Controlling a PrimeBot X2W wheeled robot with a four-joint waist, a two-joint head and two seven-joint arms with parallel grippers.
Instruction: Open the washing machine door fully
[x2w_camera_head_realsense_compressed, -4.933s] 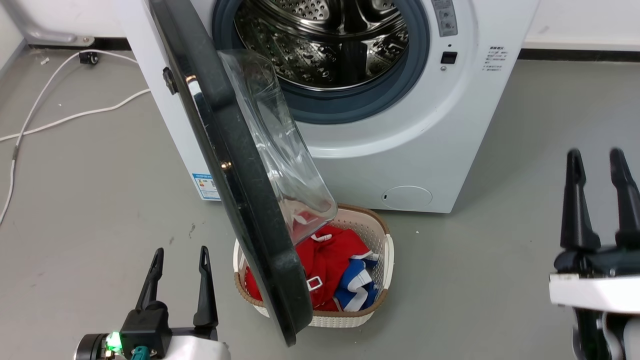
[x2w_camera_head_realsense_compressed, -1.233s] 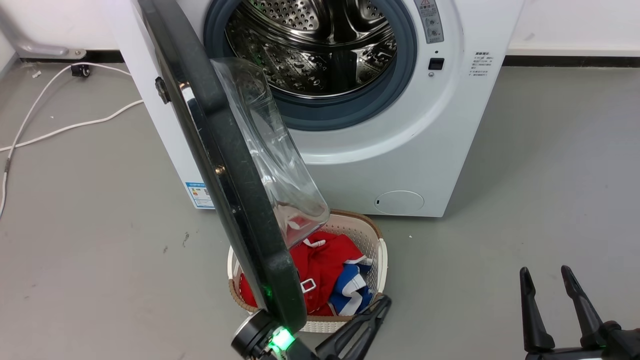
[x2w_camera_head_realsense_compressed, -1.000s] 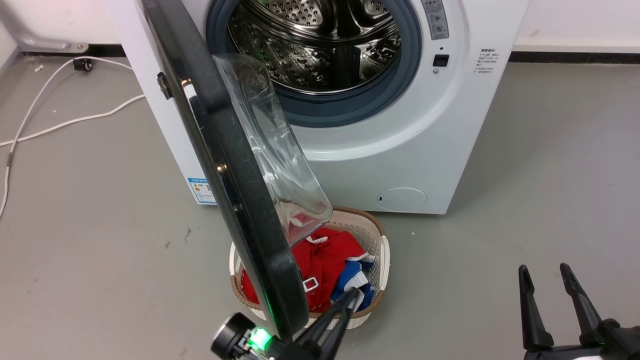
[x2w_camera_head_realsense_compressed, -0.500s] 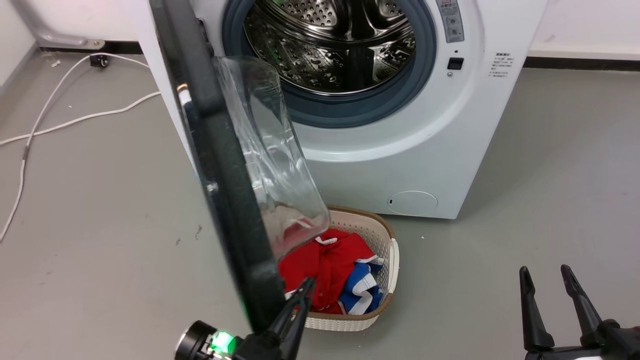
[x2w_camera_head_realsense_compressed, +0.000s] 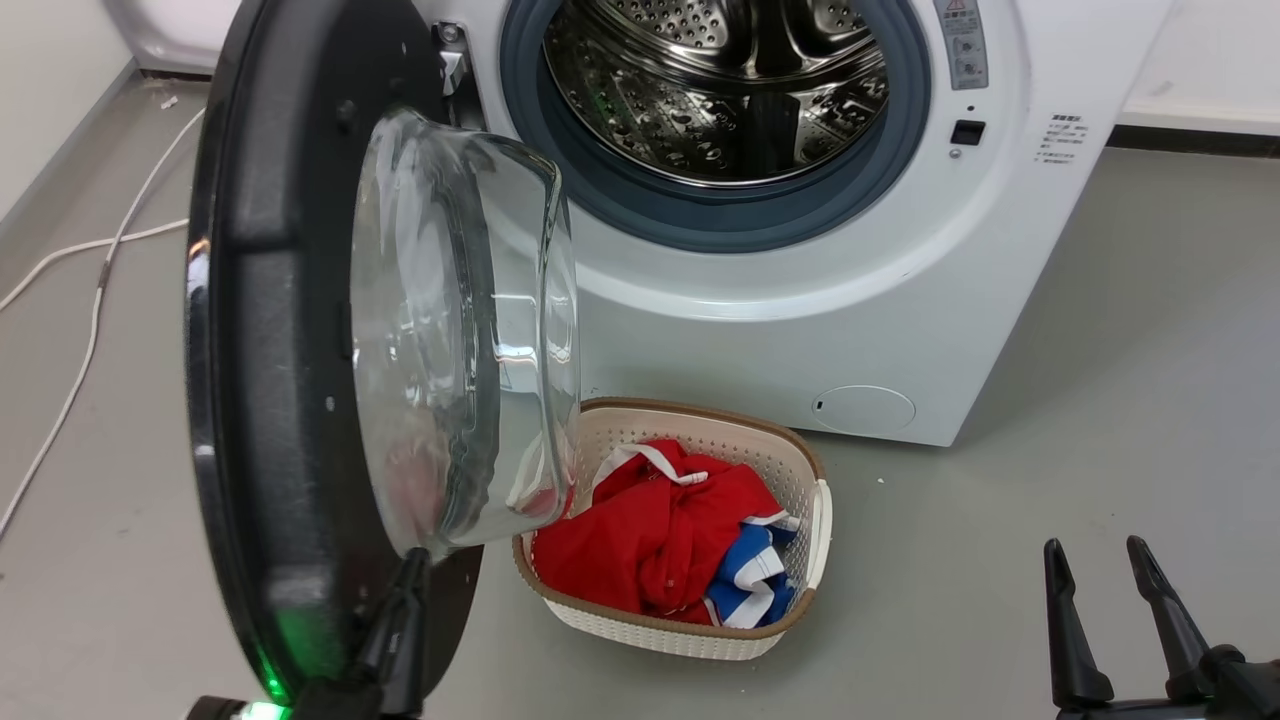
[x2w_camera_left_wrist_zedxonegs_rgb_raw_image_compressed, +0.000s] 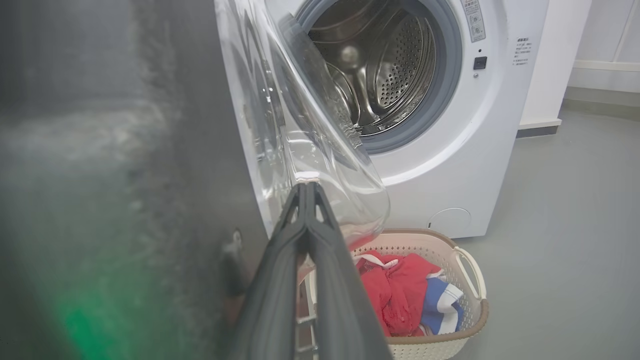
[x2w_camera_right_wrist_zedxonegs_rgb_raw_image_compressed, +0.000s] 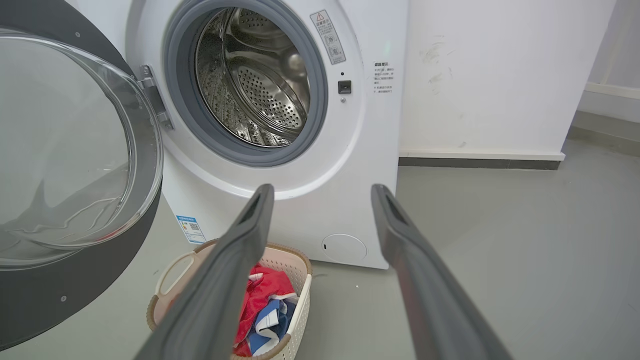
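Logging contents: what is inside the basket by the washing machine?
Red clothing and a blue-and-white piece lie in the basket. The washing machine door covers its left end, and anything under the clothes is hidden.

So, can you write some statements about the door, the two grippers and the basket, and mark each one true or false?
1. The washing machine door stands open, away from the drum. True.
2. The left gripper is wide open. False: it is shut, with its tips beside the door's glass bowl.
3. The right gripper is open and holds nothing. True.
4. The basket is empty. False: red and blue-white clothes lie in it.
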